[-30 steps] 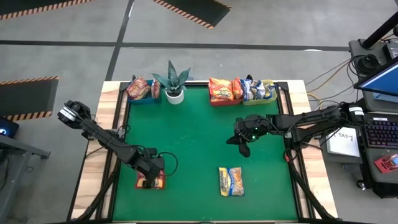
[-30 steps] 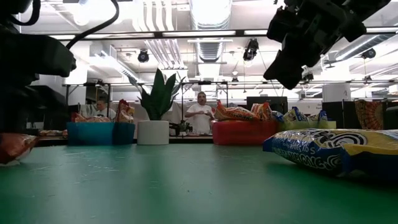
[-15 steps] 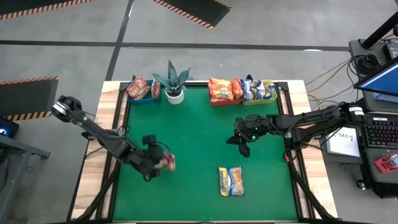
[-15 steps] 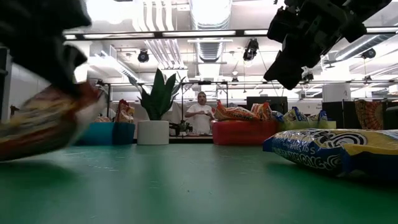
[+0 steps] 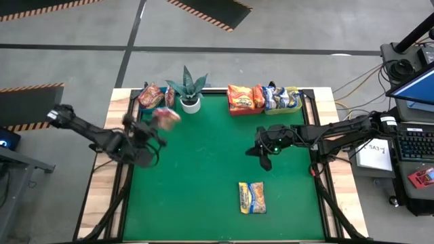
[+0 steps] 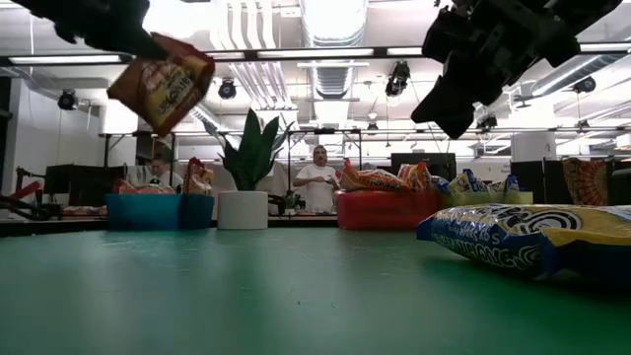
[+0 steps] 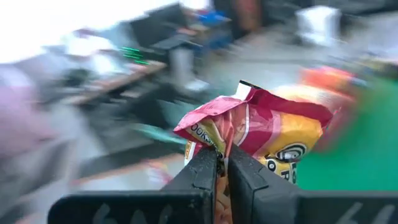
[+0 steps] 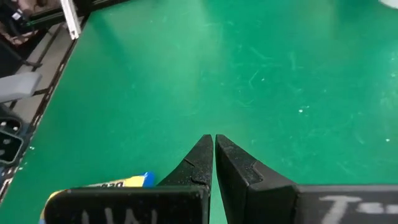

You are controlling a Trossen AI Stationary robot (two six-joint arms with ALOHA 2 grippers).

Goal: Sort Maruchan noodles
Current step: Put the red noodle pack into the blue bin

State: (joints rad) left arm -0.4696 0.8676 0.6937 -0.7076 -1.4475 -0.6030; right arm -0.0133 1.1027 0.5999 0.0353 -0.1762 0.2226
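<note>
My left gripper (image 5: 157,122) is high over the table's far left part, shut on a red-and-orange noodle packet (image 5: 166,116) (image 6: 163,82) (image 7: 267,140), near the blue bin (image 5: 153,100). A blue-and-yellow packet (image 5: 251,197) (image 6: 532,240) lies flat on the green mat near the front. More packets fill the blue bin, the red bin (image 5: 243,99) and the yellow-green bin (image 5: 283,99). My right gripper (image 5: 264,161) (image 8: 214,155) hangs shut above the mat right of centre, holding nothing. My left gripper pinches the red-and-orange packet between its two fingers at one crimped edge (image 7: 219,140). The packet is lifted clear of the table and sticks out beyond the fingertips, tilted in the low view.
A potted plant in a white pot (image 5: 190,95) stands at the far edge between the blue and red bins. The three bins line the far edge. The mat (image 5: 210,169) is bordered by a black frame (image 5: 108,176). A person (image 6: 317,182) stands in the room beyond.
My left gripper has lifted the red-and-orange packet off the mat at the near left and swung it up and toward the far edge, close to the blue bin. The packet is now clear of the table. The right arm has kept still.
</note>
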